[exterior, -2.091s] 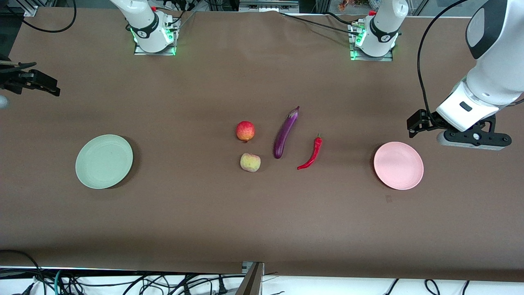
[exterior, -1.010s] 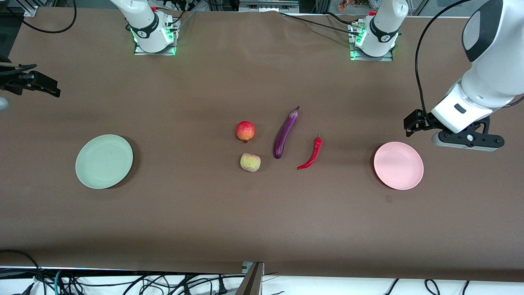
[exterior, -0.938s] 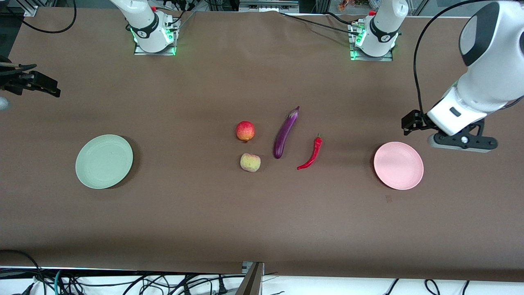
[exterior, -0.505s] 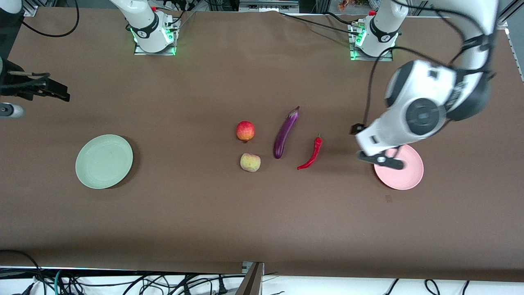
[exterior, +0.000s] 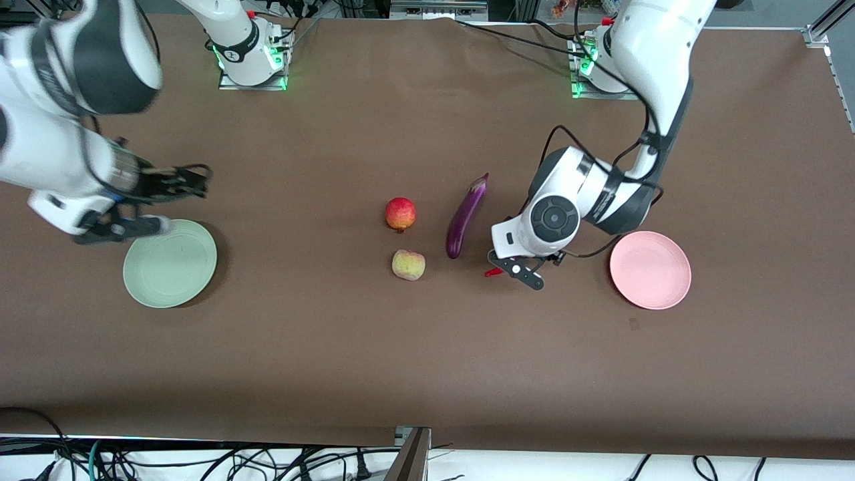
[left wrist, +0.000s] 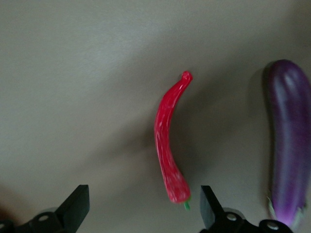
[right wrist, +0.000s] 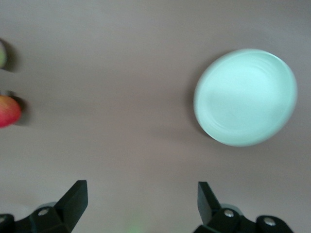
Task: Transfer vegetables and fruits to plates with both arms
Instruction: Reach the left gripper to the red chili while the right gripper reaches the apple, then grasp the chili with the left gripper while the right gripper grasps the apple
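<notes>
The red chili (left wrist: 167,145) lies on the brown table beside the purple eggplant (left wrist: 289,145). My left gripper (left wrist: 143,209) is open and hangs over the chili's stem end, fingers on either side of it and not touching. In the front view the left gripper (exterior: 524,271) hides the chili except for its tip (exterior: 492,272). The eggplant (exterior: 465,217), apple (exterior: 400,214) and peach (exterior: 408,264) lie mid-table. The pink plate (exterior: 650,270) is empty. My right gripper (exterior: 120,229) is open and empty over the table by the rim of the empty green plate (exterior: 170,264), which also shows in the right wrist view (right wrist: 245,97).
The two arm bases (exterior: 250,60) stand along the table's edge farthest from the front camera. Cables (exterior: 200,461) and a post (exterior: 414,454) lie past the nearest edge. The apple's edge (right wrist: 7,110) shows in the right wrist view.
The left arm has swung in from the pink plate to over the chili. The right arm has come in from the table's end to the green plate's rim. The produce has not moved.
</notes>
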